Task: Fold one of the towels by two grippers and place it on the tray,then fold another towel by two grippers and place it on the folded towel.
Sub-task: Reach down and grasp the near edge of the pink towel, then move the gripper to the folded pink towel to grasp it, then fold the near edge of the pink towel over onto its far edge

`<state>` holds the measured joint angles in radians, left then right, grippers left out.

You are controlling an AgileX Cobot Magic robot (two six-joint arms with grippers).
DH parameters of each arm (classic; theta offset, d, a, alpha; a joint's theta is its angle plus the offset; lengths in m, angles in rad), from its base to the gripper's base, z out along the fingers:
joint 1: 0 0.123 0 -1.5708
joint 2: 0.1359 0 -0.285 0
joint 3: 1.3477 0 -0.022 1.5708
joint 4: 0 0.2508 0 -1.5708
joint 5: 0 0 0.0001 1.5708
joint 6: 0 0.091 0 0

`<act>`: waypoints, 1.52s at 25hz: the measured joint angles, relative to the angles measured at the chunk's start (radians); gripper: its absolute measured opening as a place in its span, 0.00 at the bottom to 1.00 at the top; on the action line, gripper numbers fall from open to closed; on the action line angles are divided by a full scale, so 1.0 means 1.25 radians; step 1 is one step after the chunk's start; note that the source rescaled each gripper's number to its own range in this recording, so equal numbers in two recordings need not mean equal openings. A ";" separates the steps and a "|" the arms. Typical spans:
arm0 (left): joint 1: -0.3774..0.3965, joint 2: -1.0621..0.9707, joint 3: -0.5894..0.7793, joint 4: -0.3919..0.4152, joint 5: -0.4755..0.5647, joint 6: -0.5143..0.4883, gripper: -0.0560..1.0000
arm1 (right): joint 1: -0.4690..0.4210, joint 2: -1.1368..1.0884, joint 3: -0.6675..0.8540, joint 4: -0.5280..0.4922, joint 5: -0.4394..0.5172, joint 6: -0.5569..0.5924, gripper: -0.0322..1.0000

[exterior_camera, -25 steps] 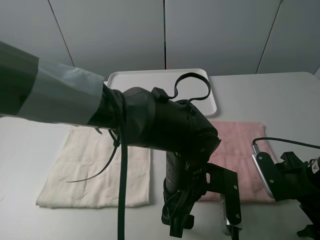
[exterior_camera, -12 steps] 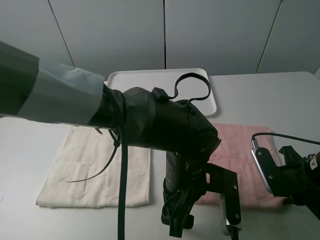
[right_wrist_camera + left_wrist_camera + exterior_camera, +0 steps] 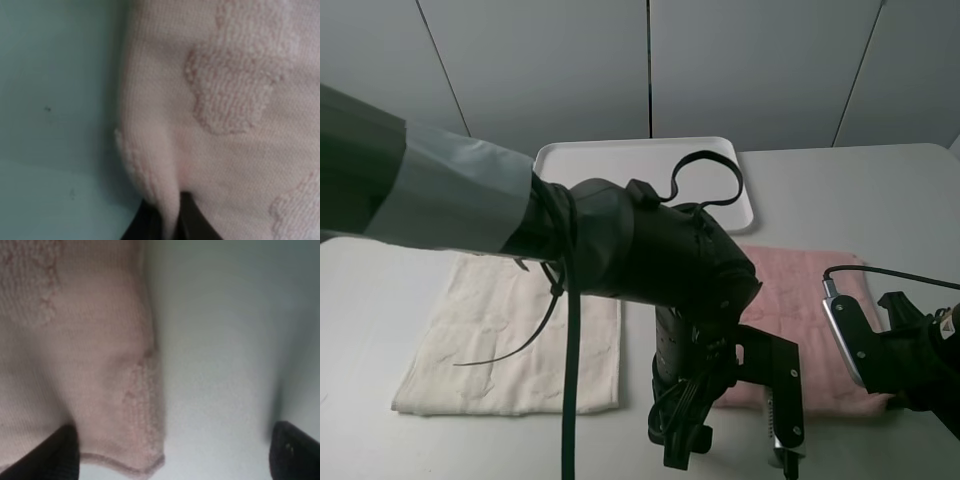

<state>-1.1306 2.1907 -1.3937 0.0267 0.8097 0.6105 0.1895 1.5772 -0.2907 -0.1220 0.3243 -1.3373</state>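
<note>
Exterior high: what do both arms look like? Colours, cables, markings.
Left arm: black, grey wrap on the upper link, hanging black cable, silver box at the wrist. Right arm: black, silver module, thin black lead. Jaws black.

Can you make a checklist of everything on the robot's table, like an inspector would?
Surface: pale grey table, smooth.
Job's things: pink towel lies flat on the right; cream towel lies flat on the left; white tray is behind them with nothing in it.
Clutter: nothing seen.
Tools: left tool is open around a pink towel corner; right tool is shut, pinching the pink towel's edge.
Cables: black cable loops in front of the tray.
Surroundings: grey wall panels behind.
</note>
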 joint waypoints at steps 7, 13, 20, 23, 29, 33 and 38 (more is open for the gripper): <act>-0.003 0.005 -0.004 0.005 0.007 0.009 0.98 | 0.000 0.000 0.000 0.008 0.000 0.000 0.04; -0.003 0.005 -0.004 0.006 0.001 0.008 0.98 | 0.000 0.000 0.000 0.008 0.000 0.000 0.04; -0.003 0.007 -0.004 0.009 -0.028 -0.008 0.78 | 0.000 0.000 0.000 0.024 0.000 0.000 0.04; -0.003 0.009 -0.004 0.015 -0.045 -0.020 0.57 | 0.000 0.000 0.000 0.028 -0.002 0.000 0.04; -0.003 0.009 -0.004 0.056 -0.071 -0.090 0.28 | 0.000 0.000 0.000 0.041 -0.002 0.000 0.04; -0.003 0.009 -0.004 0.091 -0.077 -0.120 0.06 | 0.000 0.000 0.000 0.075 -0.010 0.000 0.04; -0.004 0.009 -0.004 0.096 -0.075 -0.127 0.06 | 0.000 -0.023 0.008 0.178 -0.094 0.036 0.04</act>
<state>-1.1357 2.2013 -1.3983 0.1464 0.7155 0.4522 0.1895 1.5481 -0.2808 0.1003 0.2072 -1.2924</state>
